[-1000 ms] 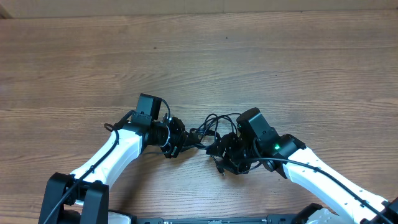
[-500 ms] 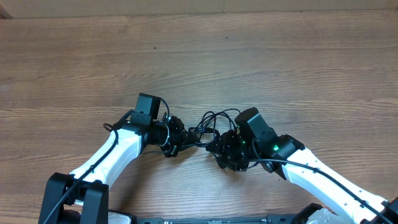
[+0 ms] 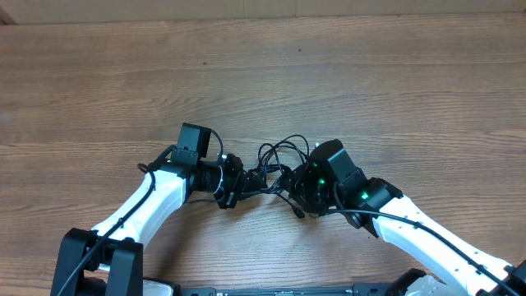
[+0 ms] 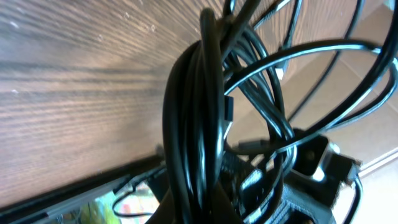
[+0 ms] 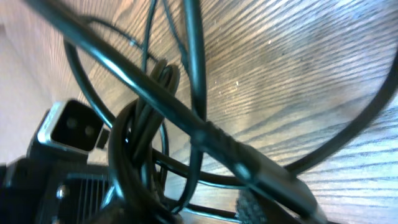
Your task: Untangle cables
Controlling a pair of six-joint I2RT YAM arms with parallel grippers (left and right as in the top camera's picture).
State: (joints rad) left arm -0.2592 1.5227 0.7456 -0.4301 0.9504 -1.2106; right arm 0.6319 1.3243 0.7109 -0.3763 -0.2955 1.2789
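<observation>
Cables tangled above mid-surface, between my grippers. Left gripper clamped on cables; right gripper among loops, cannot tell its state. Advice: catch single loop, draw right slowly, hold left firm.

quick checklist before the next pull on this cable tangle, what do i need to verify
1. Grip of the left claw on the bunch of thin black cables: ok, shut on them.
2. Grip of the right claw: cannot tell, cords crowd its camera and hide the fingers.
3. Cords separated: not ok, loops cross between both claws.
4. Plug ends free: cannot tell, most are lost in the knot.
5. Bunch resting on the brown wooden table or lifted: lifted.
</observation>
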